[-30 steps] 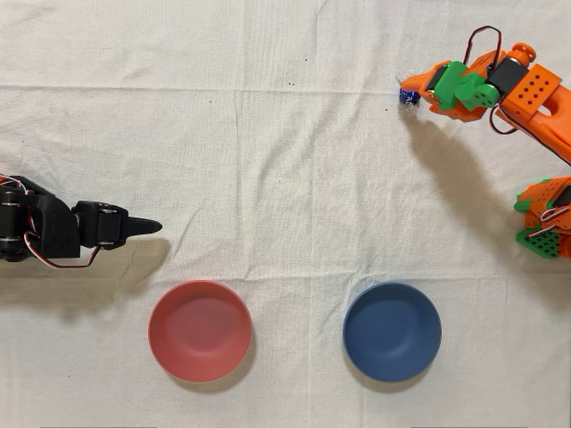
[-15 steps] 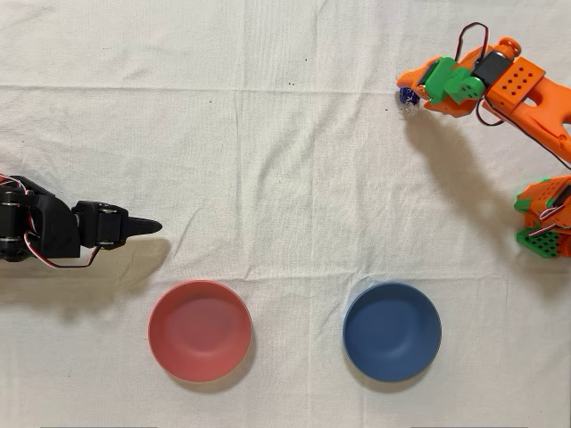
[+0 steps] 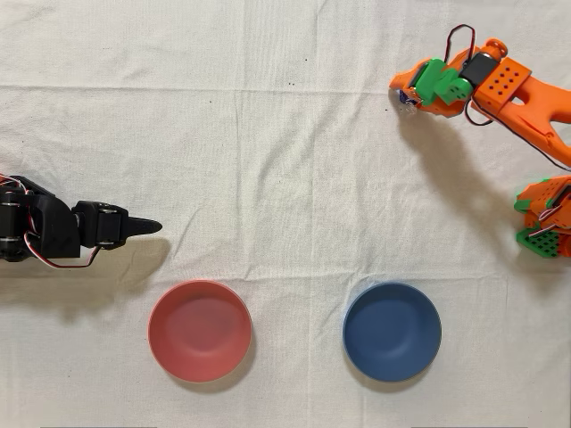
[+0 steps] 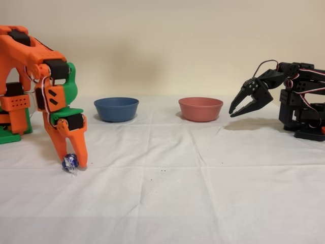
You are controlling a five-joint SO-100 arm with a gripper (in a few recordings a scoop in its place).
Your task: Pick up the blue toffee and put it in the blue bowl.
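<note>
In the fixed view the orange arm's jaws (image 4: 71, 161) point straight down at the lower left of the frame, still half open around the toffee (image 4: 69, 161), which sits unpinched at the two tips right at the cloth; whether it touches the cloth I cannot tell. In the overhead view the same jaws (image 3: 409, 96) are at the upper right, with the toffee (image 3: 409, 98) showing as a small blue speck under the tips. The arm's green and orange body runs off to the right edge of that frame.

The blue bowl (image 3: 392, 332) sits at the lower right of centre in the overhead view, well apart from the jaws, with bare white cloth (image 3: 294, 178) on the table between them and nothing in the path. The pink bowl (image 3: 200, 330) stands to its left, apart from it. In the fixed view the blue bowl (image 4: 116, 109) is behind and right of the jaws, the pink bowl (image 4: 200, 109) further right.

The idle black arm (image 3: 53, 232) lies at the left edge overhead, near the pink bowl but not touching it
</note>
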